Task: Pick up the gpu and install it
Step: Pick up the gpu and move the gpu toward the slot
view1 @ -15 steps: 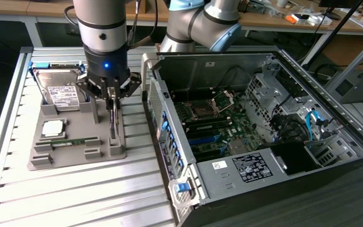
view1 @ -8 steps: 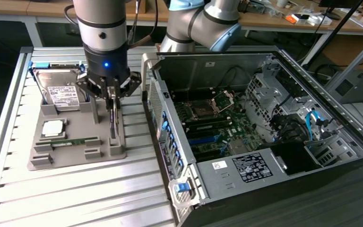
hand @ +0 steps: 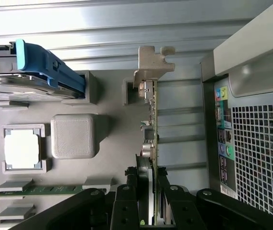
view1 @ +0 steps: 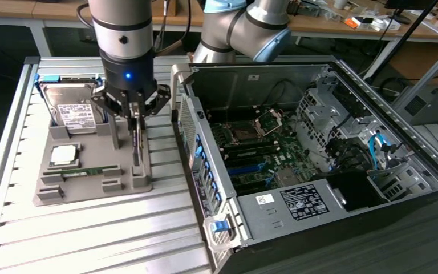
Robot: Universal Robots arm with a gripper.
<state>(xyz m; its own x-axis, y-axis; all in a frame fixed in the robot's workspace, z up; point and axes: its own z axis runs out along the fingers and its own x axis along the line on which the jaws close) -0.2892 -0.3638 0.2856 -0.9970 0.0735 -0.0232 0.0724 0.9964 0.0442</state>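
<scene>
Picking up: fingers (hand: 125,203) were clamped on the upright gpu (view1: 137,142), whose slotted holder (view1: 89,184) likely demanded a straight lift.

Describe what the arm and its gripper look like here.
The arm is silver-grey tubing with a black band and a light blue joint cap. A black cable runs beside it. The black gripper has a small blue light and jointed black fingers.
</scene>
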